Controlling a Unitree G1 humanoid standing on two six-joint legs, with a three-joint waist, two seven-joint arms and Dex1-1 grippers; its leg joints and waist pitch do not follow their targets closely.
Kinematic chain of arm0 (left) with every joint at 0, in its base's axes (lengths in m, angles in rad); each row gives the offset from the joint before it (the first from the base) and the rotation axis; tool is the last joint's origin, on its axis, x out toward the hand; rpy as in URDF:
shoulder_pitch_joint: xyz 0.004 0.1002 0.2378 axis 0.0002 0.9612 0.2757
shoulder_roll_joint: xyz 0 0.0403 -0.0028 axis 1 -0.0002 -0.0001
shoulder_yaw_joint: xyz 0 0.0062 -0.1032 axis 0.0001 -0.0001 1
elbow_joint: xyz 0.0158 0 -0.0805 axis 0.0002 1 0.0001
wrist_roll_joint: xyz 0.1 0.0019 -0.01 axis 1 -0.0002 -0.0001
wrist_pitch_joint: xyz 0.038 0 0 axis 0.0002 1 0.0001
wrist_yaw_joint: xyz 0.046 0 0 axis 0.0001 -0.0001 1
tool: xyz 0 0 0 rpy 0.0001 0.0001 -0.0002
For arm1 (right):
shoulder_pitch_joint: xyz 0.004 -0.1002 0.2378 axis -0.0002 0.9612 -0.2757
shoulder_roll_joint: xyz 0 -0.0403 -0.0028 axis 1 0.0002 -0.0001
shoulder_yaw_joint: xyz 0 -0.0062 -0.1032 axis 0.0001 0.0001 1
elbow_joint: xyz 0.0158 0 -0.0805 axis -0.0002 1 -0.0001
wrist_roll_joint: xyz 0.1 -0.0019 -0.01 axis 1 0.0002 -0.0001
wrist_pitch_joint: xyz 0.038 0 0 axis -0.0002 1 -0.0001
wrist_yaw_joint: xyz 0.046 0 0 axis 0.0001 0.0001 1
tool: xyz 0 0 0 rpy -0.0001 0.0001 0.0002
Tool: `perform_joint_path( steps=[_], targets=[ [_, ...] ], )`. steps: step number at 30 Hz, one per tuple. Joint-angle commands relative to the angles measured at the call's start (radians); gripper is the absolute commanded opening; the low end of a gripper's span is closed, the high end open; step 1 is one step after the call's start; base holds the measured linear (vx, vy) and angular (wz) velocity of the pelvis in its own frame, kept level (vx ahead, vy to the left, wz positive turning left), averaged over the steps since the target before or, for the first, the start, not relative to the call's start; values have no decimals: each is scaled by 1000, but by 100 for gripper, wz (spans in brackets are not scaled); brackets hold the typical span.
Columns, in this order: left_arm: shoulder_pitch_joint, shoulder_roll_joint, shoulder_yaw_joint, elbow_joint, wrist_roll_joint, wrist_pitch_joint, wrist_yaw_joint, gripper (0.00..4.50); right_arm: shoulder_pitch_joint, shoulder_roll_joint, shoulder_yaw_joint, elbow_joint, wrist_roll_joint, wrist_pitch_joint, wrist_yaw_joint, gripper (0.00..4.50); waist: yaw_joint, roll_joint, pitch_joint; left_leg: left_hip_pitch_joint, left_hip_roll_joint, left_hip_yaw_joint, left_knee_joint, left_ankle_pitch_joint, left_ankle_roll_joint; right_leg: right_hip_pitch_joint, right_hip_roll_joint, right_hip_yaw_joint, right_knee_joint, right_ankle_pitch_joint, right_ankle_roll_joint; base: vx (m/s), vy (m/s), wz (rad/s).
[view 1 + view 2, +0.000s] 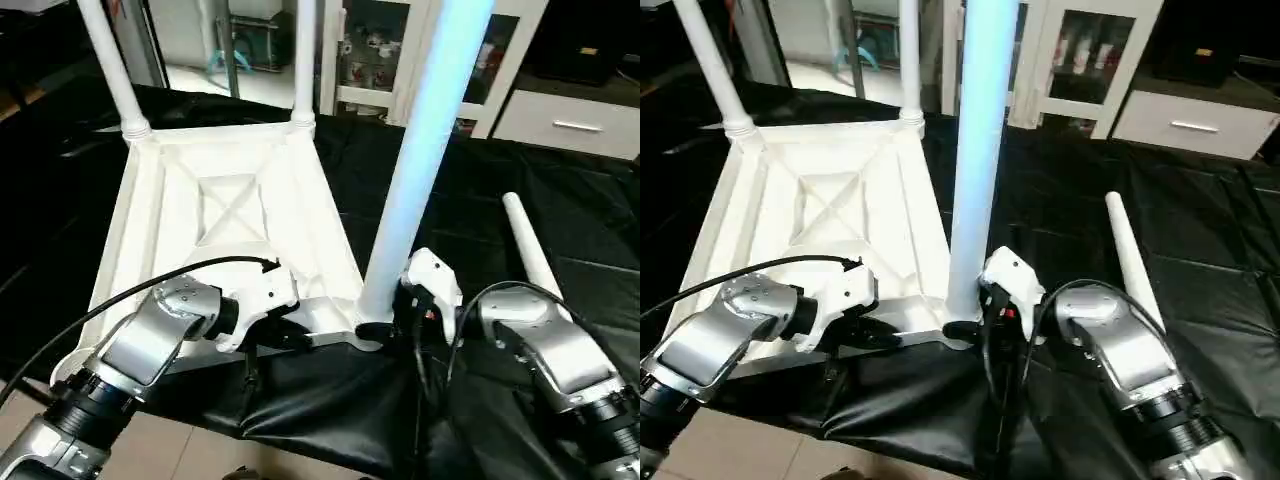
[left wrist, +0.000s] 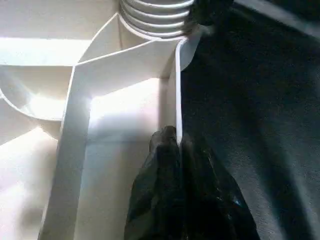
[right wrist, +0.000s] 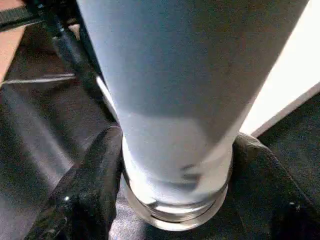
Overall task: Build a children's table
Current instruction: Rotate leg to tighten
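Head view: the tabletop [image 1: 230, 215] lies underside-up on the black work table [image 1: 560, 210], three legs standing in sockets, a fourth leg [image 1: 530, 255] lying loose to the right. Left wrist view: left gripper [image 2: 176, 145] pinches the thin near rim [image 2: 176, 90], stiff but slick plastic. Right wrist view: right gripper [image 3: 175, 165] straddles the near-right leg [image 3: 185, 75] at its base, fingers [image 3: 90, 185] against it, the best hold on a light, smooth tube.

Tabletop [image 1: 215, 215]: one, white, underside up.
Legs upright in corner sockets: three, far left leg [image 1: 112, 68], far right leg [image 1: 304, 60], near leg [image 1: 420, 150].
Loose leg [image 1: 530, 250]: one, lying on the black cover.
Legs in all: four.
Grippers: two, left gripper [image 1: 285, 335], right gripper [image 1: 400, 320].
Work table [image 1: 470, 200]: one, black-covered.
Cabinets [image 1: 400, 50] behind: at least two, one glass-fronted.
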Motion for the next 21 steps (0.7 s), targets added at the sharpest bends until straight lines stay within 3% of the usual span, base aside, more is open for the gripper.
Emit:
perform_joint_path(
  steps=[1, 2, 3, 5, 7, 8, 10, 13, 14, 18, 21],
  targets=[
    [-28, -36, -19, 10, 6, 1, 18, 0, -11, 29, -22, 71, -48, 7, -99, 270, -7, 7, -49, 12, 70, -30, -74, -211, 26, 44, -102, 67, -86, -397, -139, 0, 0, 0],
    [-43, -75, -1, 53, 20, 18, 85, 0, -30, 80, -44, 125, -54, 15, -179, 270, -11, 6, -49, 14, 69, -32, -74, -235, 18, 45, -103, 64, -91, -446, -125, 0, 0, 0],
    [-43, -76, -1, 54, 20, 19, 87, 0, -30, 81, -45, 127, -54, 15, -182, 269, -17, 5, -47, 24, 65, -33, -70, -270, 7, 39, -106, 61, -104, -520, -103, 0, 0, 0],
    [-66, -142, 30, 109, 26, 50, 183, 0, -63, 164, -77, 212, -63, 32, -314, 269, -38, 5, -42, 22, 62, -43, -75, -326, -7, 43, -103, 45, -115, -603, -59, -26, 4, -2],
    [-85, -197, 58, 151, 24, 72, 259, 0, -93, 230, -100, 285, -74, 38, -423, 269, -53, 6, -48, 17, 62, -53, -75, -346, -16, 52, -107, 35, -118, -605, -38, 0, 0, 0],
    [-104, -240, 77, 187, 22, 90, 313, 0, -120, 282, -116, 354, -86, 30, -516, 269, -62, 8, -47, 11, 65, -58, -77, -354, -17, 53, -110, 32, -118, -592, -36, 0, 0, 0],
    [-114, -261, 87, 207, 23, 96, 337, 0, -135, 308, -125, 392, -95, 20, -562, 268, -75, 10, -48, 22, 61, -60, -73, -392, -22, 47, -109, 25, -126, -593, -36, 0, 0, 0],
    [-176, -357, 126, 332, 65, 102, 518, 0, -221, 424, -201, 583, -105, -22, -833, 268, -89, 10, -50, 20, 61, -62, -74, -393, -19, 46, -111, 26, -125, -572, -45, 0, 0, 0],
    [-187, -372, 132, 353, 71, 101, 546, 0, -235, 440, -217, 614, -104, -31, -880, 268, -99, 11, -48, 30, 57, -61, -69, -422, -17, 40, -108, 18, -132, -589, -36, 0, 0, 0],
    [-222, -434, 165, 423, 90, 70, 679, 0, -299, 515, -297, 740, -69, -88, -1023, 268, -101, 13, -49, 34, 59, -61, -72, -447, -13, 36, -108, 17, -135, -575, -26, 0, 0, 0],
    [-235, -452, 174, 447, 101, 48, 722, 0, -337, 557, -336, 800, -46, -150, -1048, 268, -100, 11, -51, 30, 61, -60, -75, -447, -10, 36, -111, 22, -128, -548, -41, 0, 0, 0]
  ],
)
